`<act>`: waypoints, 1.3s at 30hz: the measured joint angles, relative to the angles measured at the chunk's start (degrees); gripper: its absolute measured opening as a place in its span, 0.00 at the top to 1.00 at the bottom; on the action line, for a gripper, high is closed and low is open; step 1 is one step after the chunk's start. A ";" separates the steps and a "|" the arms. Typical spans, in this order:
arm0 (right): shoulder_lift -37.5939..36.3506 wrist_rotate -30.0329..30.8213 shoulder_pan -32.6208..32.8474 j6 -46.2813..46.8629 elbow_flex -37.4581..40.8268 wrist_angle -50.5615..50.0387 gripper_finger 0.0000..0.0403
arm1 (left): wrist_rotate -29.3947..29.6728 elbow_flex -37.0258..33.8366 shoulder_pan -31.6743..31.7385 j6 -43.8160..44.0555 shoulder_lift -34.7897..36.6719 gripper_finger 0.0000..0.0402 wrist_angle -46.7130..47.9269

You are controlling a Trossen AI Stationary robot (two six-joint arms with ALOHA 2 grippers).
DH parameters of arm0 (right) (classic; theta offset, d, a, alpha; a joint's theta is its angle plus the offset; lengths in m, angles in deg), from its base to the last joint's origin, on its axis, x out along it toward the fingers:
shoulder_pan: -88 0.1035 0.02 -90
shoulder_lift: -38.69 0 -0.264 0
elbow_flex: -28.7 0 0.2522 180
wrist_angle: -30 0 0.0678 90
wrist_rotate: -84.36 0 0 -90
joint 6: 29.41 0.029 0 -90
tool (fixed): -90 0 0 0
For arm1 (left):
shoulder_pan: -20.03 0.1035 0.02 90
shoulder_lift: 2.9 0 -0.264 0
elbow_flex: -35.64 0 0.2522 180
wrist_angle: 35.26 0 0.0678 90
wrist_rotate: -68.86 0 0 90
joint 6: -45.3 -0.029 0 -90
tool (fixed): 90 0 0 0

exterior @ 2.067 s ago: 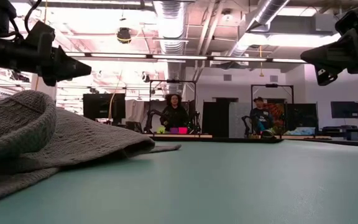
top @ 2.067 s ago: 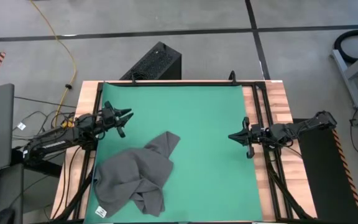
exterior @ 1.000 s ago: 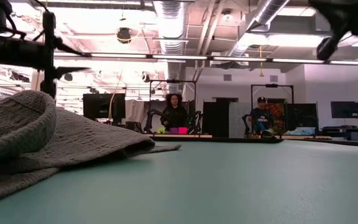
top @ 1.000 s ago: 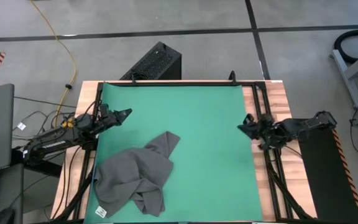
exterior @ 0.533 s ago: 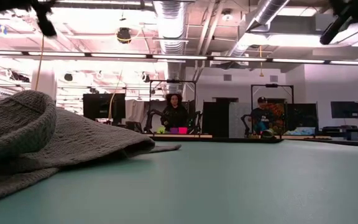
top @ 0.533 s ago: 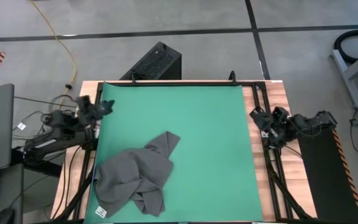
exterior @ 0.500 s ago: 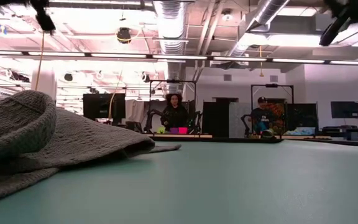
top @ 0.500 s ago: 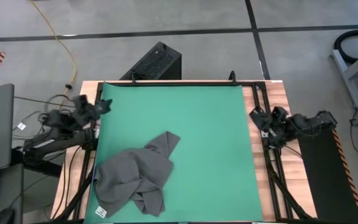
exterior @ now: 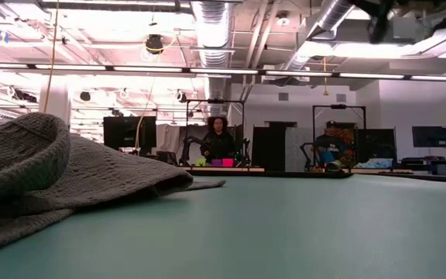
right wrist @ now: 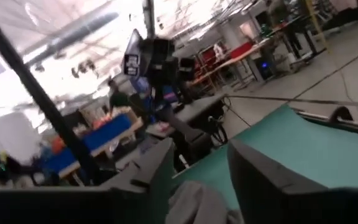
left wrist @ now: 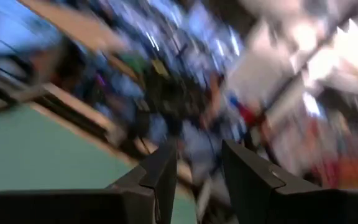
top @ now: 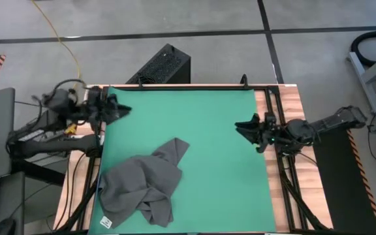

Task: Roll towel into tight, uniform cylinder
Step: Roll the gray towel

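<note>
Towel (top: 142, 190) lay crumpled at lower left of green mat (top: 201, 117), untouched, unrolled. Left gripper (top: 117, 108) hovered at mat's upper-left corner, fingers apart; right gripper (top: 243, 128) at right edge, fingers apart. You needed to flatten towel first, then roll evenly.

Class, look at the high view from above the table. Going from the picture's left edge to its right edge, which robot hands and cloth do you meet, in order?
Left hand → towel → right hand.
</note>
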 joint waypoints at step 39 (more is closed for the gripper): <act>75.46 3.64 14.99 9.51 -68.03 -30.23 0.53 | 47.50 36.03 -76.79 -12.64 -27.88 0.71 48.71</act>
